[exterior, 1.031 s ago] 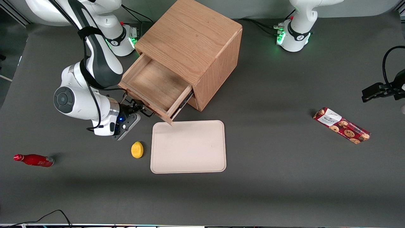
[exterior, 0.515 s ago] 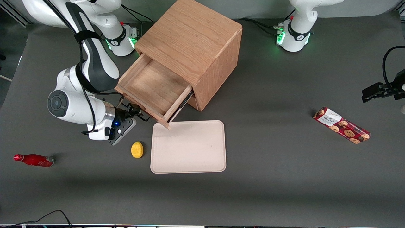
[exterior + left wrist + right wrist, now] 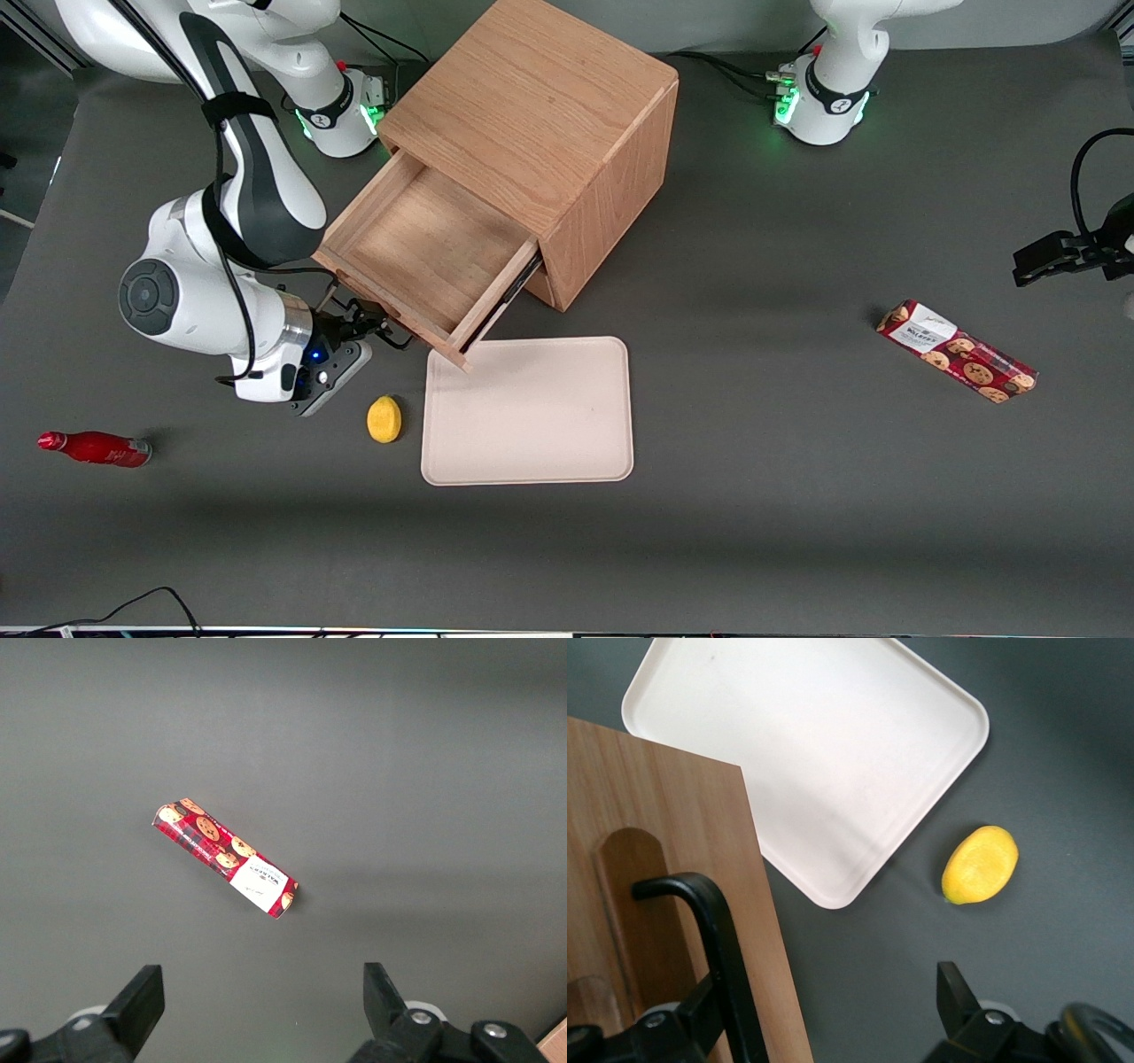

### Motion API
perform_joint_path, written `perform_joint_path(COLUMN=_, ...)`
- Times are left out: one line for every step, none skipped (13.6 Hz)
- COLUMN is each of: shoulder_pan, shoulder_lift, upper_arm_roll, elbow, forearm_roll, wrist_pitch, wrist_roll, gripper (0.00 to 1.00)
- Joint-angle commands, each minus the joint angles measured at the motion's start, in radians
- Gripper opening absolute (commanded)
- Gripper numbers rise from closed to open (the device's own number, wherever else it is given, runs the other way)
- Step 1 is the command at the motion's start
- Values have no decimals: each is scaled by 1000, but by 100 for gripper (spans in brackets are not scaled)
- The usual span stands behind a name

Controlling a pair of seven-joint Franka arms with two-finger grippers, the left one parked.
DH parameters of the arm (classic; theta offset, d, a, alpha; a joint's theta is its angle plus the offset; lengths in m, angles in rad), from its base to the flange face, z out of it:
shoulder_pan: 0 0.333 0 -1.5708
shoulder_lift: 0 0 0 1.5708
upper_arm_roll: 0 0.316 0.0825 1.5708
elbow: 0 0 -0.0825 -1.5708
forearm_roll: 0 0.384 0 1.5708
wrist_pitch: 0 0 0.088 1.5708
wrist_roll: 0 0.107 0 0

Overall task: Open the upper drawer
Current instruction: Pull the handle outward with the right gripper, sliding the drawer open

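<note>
Grey counter [image 3: 753, 532] carries our oak-wood cabinet [image 3: 540, 115]; its upper drawer [image 3: 425, 248] stands pulled well out. Our gripper [image 3: 368, 326] spreads wide around the thin black bar handle [image 3: 713, 943], one finger [image 3: 961, 1010] beside it.

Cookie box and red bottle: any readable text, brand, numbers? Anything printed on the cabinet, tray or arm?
Cookie box: white label with dark print, too small to read in the front view or the left wrist view.
Red bottle: pale marking, unreadable.
Cabinet, upper drawer, tray, lemon: no text.
Hand, at the upper drawer's front: no readable marking.
</note>
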Motion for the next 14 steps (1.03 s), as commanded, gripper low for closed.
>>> perform_joint_path(shoulder_pan=9, shoulder_lift=23, upper_arm_roll=-24, elbow=37, forearm_roll=-12, wrist_pitch=-1, wrist_roll=-40, gripper=100)
perform_joint_path(shoulder_pan=10, shoulder_lift=25, upper_arm_roll=-32, elbow=39, forearm_roll=-12, wrist_pitch=-1, wrist_roll=-43, gripper=100)
perform_joint_path(shoulder_pan=12, shoulder_lift=31, upper_arm_roll=-41, elbow=42, forearm_roll=-12, wrist_pitch=-1, wrist_roll=-45, gripper=100)
perform_joint_path(shoulder_pan=13, shoulder_lift=37, upper_arm_roll=-46, elbow=54, forearm_roll=-12, wrist_pitch=-1, wrist_roll=-49, gripper=100)
perform_joint_path(shoulder_pan=13, shoulder_lift=42, upper_arm_roll=-47, elbow=56, forearm_roll=-12, wrist_pitch=-1, wrist_roll=-52, gripper=100)
perform_joint_path(shoulder_pan=12, shoulder_lift=42, upper_arm_roll=-47, elbow=59, forearm_roll=-12, wrist_pitch=-1, wrist_roll=-52, gripper=100)
perform_joint_path(shoulder_pan=12, shoulder_lift=45, upper_arm_roll=-49, elbow=63, forearm_roll=-14, wrist_pitch=-1, wrist_roll=-52, gripper=100)
perform_joint_path(shoulder_pan=12, shoulder_lift=46, upper_arm_roll=-49, elbow=67, forearm_roll=-14, wrist_pitch=-1, wrist_roll=-52, gripper=100)
perform_joint_path(shoulder_pan=10, shoulder_lift=51, upper_arm_roll=-49, elbow=70, forearm_roll=-14, wrist_pitch=-1, wrist_roll=-52, gripper=100)
perform_joint_path(shoulder_pan=12, shoulder_lift=56, upper_arm_roll=-56, elbow=77, forearm_roll=-14, wrist_pitch=-1, wrist_roll=-52, gripper=100)
perform_joint_path(shoulder_pan=13, shoulder_lift=60, upper_arm_roll=-61, elbow=82, forearm_roll=-14, wrist_pitch=-1, wrist_roll=-52, gripper=100)
perform_joint_path(shoulder_pan=13, shoulder_lift=62, upper_arm_roll=-61, elbow=85, forearm_roll=-14, wrist_pitch=-1, wrist_roll=-52, gripper=100)
perform_joint_path(shoulder_pan=13, shoulder_lift=62, upper_arm_roll=-61, elbow=85, forearm_roll=-14, wrist_pitch=-1, wrist_roll=-52, gripper=100)
perform_joint_path(shoulder_pan=13, shoulder_lift=63, upper_arm_roll=-61, elbow=90, forearm_roll=-12, wrist_pitch=-1, wrist_roll=-52, gripper=100)
